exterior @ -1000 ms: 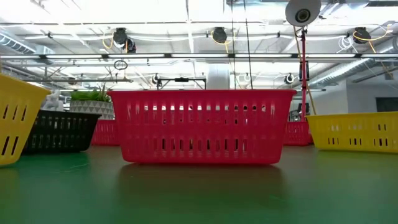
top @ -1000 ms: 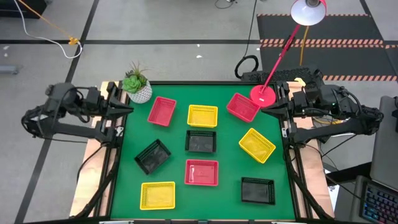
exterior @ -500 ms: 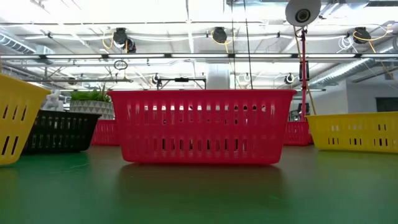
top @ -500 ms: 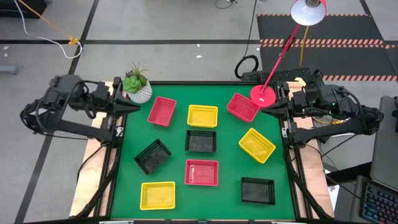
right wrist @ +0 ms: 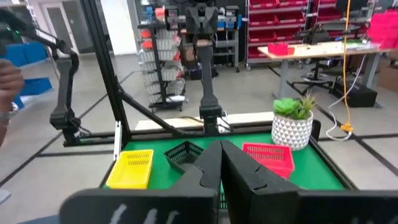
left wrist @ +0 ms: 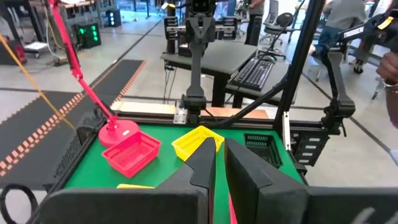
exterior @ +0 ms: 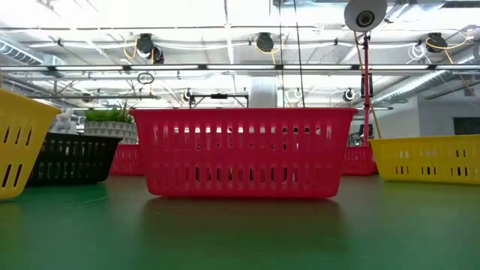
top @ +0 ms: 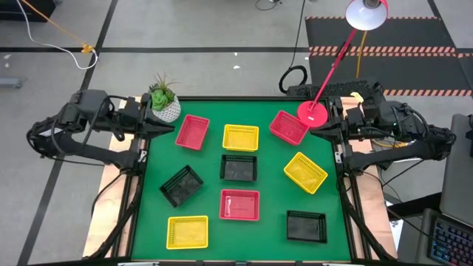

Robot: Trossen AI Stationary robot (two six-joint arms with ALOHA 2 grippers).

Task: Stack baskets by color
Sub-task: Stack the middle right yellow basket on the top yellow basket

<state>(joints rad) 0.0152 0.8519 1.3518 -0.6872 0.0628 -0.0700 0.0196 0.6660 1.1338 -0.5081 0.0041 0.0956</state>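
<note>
Nine baskets lie singly on the green table (top: 273,159), none stacked. The red baskets are at back left (top: 192,131), back right (top: 288,127) and front middle (top: 239,205). The yellow baskets sit at back middle (top: 241,137), at right (top: 305,172) and at front left (top: 187,231). One black basket is central (top: 239,168), one left (top: 182,185), one front right (top: 306,226). My left gripper (top: 164,130) hovers at the left edge beside the back-left red basket, holding nothing, fingers nearly together (left wrist: 219,155). My right gripper (top: 318,128) waits shut at the right edge (right wrist: 221,149).
A white plant pot (top: 164,103) stands at the back left corner, close to my left gripper. The red lamp base (top: 312,113) sits at the back right, next to a red basket. A person's hand (left wrist: 388,65) shows beyond the table.
My left arm has reached rightward over the table's left edge, bringing its gripper closer to the back-left red basket. The right arm and the baskets have not moved.
</note>
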